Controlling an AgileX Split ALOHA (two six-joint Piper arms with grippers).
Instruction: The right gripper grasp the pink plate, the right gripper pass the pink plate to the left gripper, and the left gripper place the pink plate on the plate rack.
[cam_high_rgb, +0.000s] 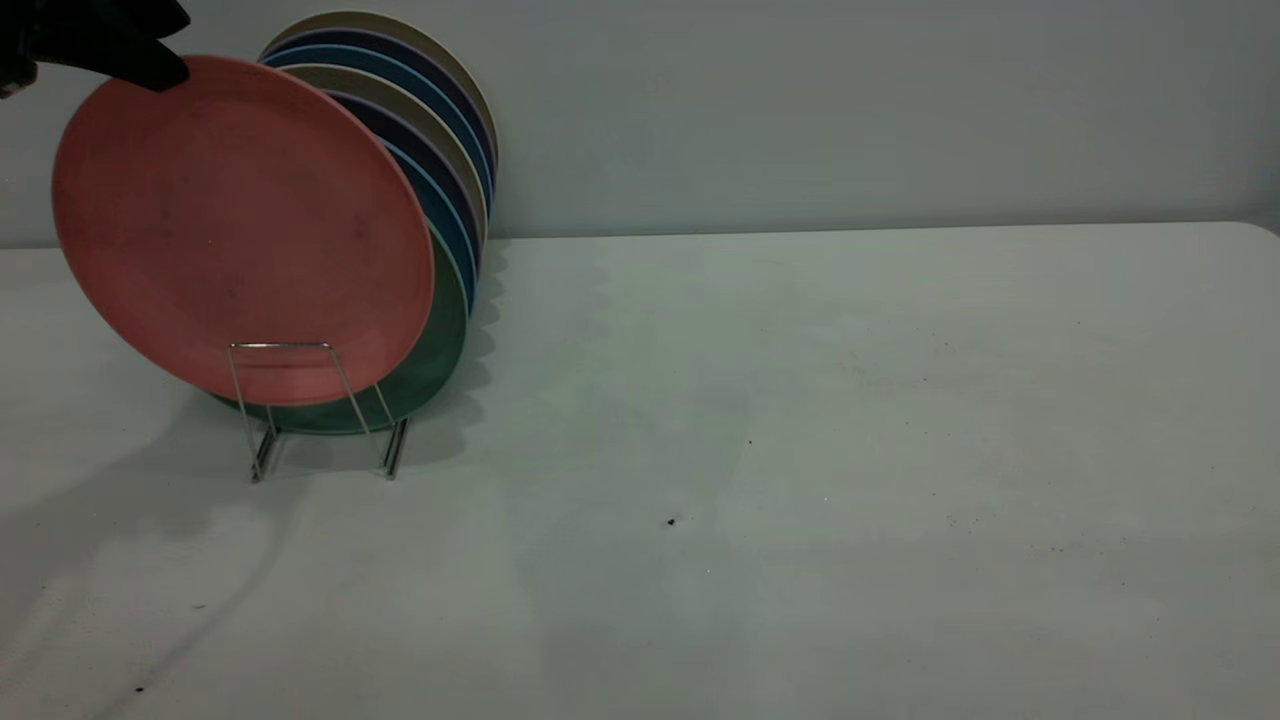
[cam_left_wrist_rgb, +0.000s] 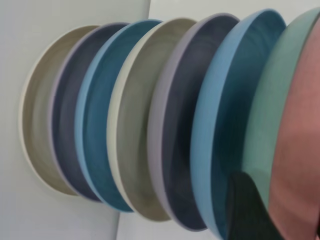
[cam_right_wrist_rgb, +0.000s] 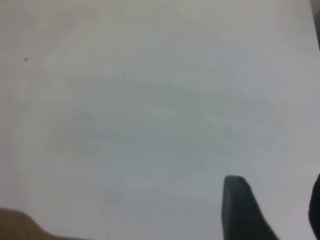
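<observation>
A matte black left gripper (cam_high_rgb: 150, 62) reaches in from the top left corner of the exterior view and pinches the rim of a round salmon-pink plate (cam_high_rgb: 240, 225) at about eleven o'clock on the plate's face, its fingers clamped on that edge. The plate stands nearly upright, leaning slightly, at the front of a thin silver wire plate rack (cam_high_rgb: 325, 410), with its lower edge behind the front wire loop; whether it rests on the wire cannot be told. Just behind it stands a teal-green plate (cam_high_rgb: 440, 350), then a close row of blue, purple and beige plates (cam_high_rgb: 440, 160) running back toward one o'clock. In the left wrist view one dark finger (cam_left_wrist_rgb: 247, 210) lies between the pink plate's rim (cam_left_wrist_rgb: 300, 150) and the green plate (cam_left_wrist_rgb: 270, 115). The pale grey table (cam_high_rgb: 850, 450) spreads wide from the rack toward three o'clock. The right gripper (cam_right_wrist_rgb: 272, 215) hangs over bare tabletop in its own wrist view, its fingers set apart.
</observation>
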